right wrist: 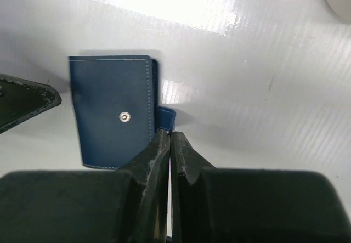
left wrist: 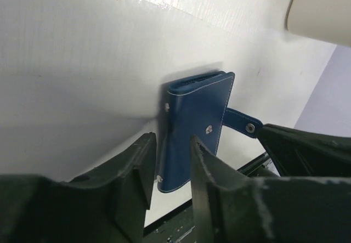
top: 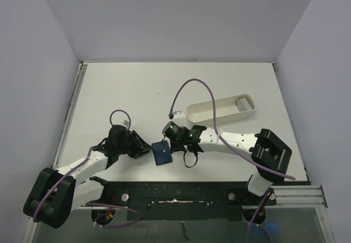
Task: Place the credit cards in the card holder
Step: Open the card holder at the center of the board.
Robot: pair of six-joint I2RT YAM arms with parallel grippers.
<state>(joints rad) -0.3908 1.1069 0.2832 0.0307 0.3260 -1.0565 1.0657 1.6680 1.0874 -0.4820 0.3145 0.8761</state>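
- Two white-and-black robot arms reach in from the near edge. The left arm (top: 82, 169) angles rightward and the right arm (top: 230, 141) angles leftward. Their tips meet near the front middle of the table.
- Under them lies the white ribbed plastic table (top: 219, 84).
- Toward the right rear sits the long white oval plastic tray (top: 208, 113), with a small grey item (top: 240, 104) at its right end, too small to tell what it is.
- Between the two arm tips, the small navy-blue stitched leather wallet (top: 162, 153) lies flat and folded closed on the table, well apart from the tray.
- The left gripper (left wrist: 171, 144) has its black fingers slightly spread at the wallet's side. The blue edge shows in the gap, but contact cannot be told.
- The right gripper (right wrist: 170, 136) has its fingers pressed together just at the tab's end. They pinch it.
- The blue snap tab (right wrist: 166, 119) sticks out unfastened from the wallet's other side, and its silver stud shows in the left wrist view.
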